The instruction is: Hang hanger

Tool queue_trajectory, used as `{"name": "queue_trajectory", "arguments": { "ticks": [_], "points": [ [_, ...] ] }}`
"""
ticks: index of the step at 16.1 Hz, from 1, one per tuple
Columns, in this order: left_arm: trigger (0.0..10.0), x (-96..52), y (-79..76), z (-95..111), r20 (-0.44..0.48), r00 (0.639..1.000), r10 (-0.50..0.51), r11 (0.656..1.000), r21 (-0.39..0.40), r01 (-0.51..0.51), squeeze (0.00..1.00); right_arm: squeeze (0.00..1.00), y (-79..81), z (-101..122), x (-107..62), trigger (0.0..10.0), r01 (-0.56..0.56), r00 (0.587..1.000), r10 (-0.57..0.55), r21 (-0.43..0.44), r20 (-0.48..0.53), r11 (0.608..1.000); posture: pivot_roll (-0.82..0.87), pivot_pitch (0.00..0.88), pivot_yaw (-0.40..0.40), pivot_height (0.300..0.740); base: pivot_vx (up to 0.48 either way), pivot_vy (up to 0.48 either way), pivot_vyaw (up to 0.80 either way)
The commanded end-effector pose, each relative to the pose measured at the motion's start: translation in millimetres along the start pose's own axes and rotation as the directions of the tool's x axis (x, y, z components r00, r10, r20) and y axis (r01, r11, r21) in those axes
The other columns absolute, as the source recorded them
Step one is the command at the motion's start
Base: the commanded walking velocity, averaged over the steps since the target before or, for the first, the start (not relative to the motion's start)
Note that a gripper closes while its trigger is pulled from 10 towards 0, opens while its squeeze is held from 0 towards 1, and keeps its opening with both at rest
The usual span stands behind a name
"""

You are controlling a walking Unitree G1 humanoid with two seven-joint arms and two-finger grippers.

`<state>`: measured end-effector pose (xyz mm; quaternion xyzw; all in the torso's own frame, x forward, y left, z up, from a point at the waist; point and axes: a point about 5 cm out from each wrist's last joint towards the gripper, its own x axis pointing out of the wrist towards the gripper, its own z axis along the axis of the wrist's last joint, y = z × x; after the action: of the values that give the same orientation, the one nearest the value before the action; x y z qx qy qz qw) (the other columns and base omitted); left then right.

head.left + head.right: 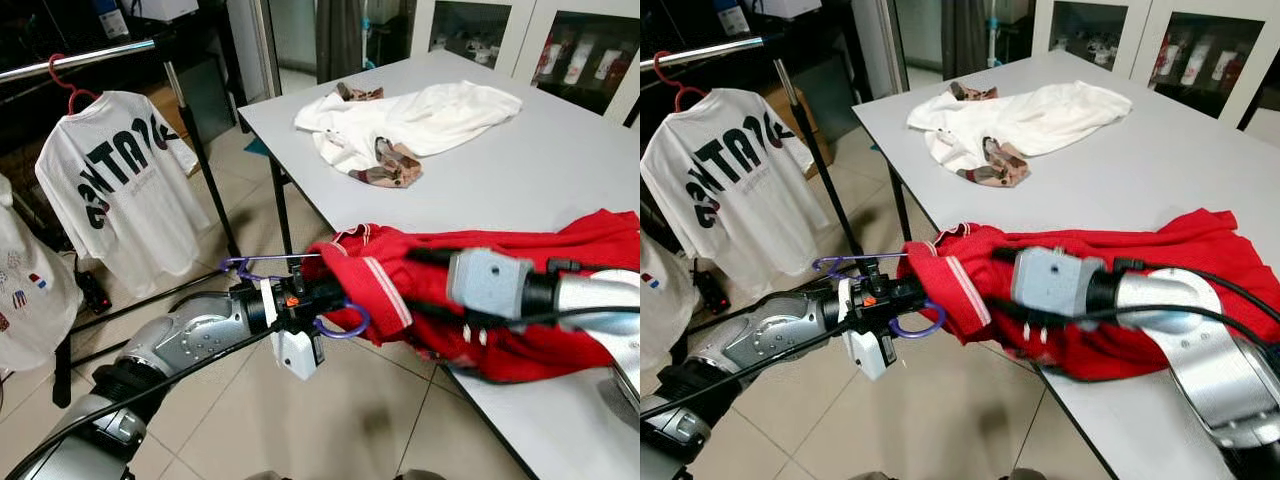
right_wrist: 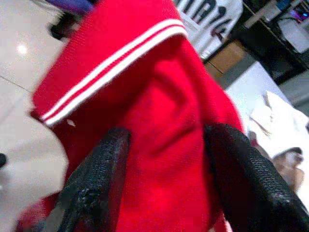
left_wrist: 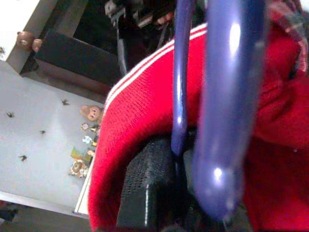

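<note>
Left pincer closed on a purple hanger off the near corner of the worktop, hanger's long axis lying roughly level and running into the collar of a red shirt. Right pincer part open around a fold of that shirt, half on the worktop. Clothes rail well off to the left, nearer the left arm, likely calling for a lift and swing that way.

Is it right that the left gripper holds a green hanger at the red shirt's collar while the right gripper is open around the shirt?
Not quite: the hanger is purple, not green, as the left eye view shows. The left gripper does hold it at the red shirt collar, and the right gripper is open around the shirt.
</note>
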<state>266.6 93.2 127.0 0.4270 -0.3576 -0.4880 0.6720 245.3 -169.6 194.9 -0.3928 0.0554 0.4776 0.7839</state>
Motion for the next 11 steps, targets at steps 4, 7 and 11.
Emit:
{"name": "queue_trajectory", "arguments": {
  "ticks": [4, 7, 11],
  "points": [
    [10.0, 6.5, 5.3, 4, 0.039, 0.999, -0.005, 1.0, 0.022, 0.004, 0.0, 0.0, 7.5, 8, 17.0, 10.0, -0.002, 1.0, 0.003, -0.039, 0.021, 0.999, -0.13, 0.0, 0.105, 0.736, 0.0, 0.0, 0.0],
    [10.0, 11.6, 4.1, 5, 0.054, 0.999, -0.005, 1.0, 0.019, 0.004, 0.0, 0.0, 8.4, 15, 22.3, 10.0, 0.0, 0.998, 0.002, -0.042, 0.058, 0.999, -0.13, 0.0, 0.106, 0.736, 0.0, 0.0, 0.0],
    [10.0, 22.5, 6.4, 7, 0.084, 0.996, -0.005, 1.0, 0.023, 0.003, 0.0, 0.0, 5.8, 22, 29.2, 4.6, 0.026, 0.996, -0.019, -0.086, 0.087, 0.996, -0.14, 0.0, 0.107, 0.736, 0.0, 0.0, 0.0]
  ]
}}
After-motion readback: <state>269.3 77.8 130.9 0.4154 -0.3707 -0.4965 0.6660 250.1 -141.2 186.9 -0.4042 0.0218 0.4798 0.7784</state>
